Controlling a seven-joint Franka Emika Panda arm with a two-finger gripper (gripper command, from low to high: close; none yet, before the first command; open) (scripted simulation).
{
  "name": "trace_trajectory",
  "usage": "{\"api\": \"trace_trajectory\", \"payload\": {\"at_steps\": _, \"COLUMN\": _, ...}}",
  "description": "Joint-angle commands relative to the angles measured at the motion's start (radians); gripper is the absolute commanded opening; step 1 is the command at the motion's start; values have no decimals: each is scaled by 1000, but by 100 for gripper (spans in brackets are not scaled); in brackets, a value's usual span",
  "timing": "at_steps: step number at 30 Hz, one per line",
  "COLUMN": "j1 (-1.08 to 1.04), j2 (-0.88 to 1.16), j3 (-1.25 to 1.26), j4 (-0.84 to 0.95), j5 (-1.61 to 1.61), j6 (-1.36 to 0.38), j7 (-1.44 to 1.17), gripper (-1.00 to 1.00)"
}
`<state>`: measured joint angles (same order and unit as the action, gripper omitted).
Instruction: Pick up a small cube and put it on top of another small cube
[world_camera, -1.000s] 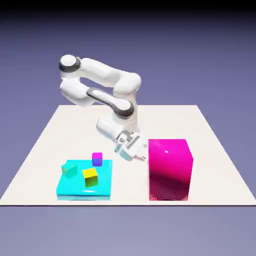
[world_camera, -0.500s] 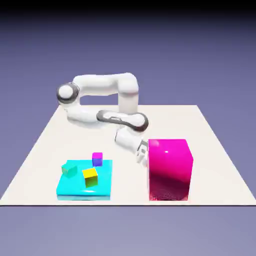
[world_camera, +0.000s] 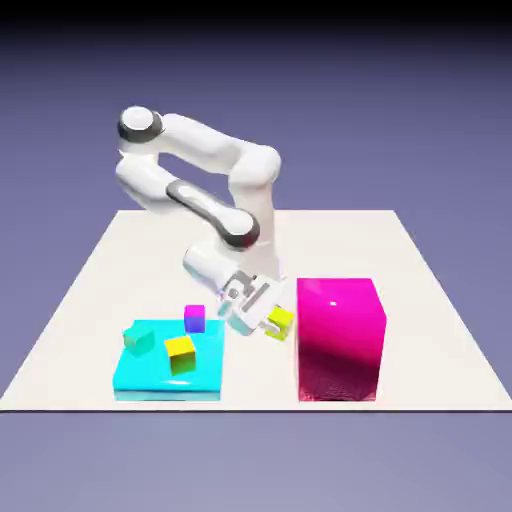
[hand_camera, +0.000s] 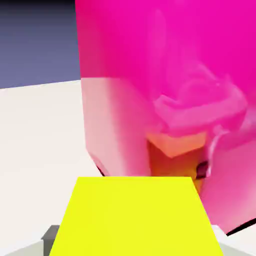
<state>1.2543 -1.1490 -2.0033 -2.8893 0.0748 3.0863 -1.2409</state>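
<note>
One robot arm (world_camera: 205, 205) leans over one pale table (world_camera: 400, 250), and its one gripper (world_camera: 268, 322) has two fingers squeezed on one small yellow-green cube (world_camera: 280, 323). The gripper tilts down toward the exterior view's right, and the cube is just beside one big shiny pink block (world_camera: 338, 340). Two fingertips (hand_camera: 50, 239) show in the hand view, one on each side of the cube. Three other small cubes sit over on the exterior view's left: one purple cube (world_camera: 195, 319), one yellow-orange cube (world_camera: 180, 354) and one teal cube (world_camera: 138, 339). One flat, bright blue block (world_camera: 150, 378) is there too. The yellow-orange and teal ones are on top of it, and the purple one is at its back edge.
</note>
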Motion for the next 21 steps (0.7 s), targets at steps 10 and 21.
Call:
{"api": "trace_trajectory", "payload": {"at_steps": 10, "j1": -178, "j2": 130, "j3": 194, "j4": 349, "j5": 157, "j6": -361, "j7": 137, "gripper": -100}}
{"api": "trace_trajectory", "payload": {"at_steps": 21, "j1": -335, "j2": 84, "j3": 128, "j4": 613, "j5": 128, "j6": -831, "j7": 37, "gripper": -100}}
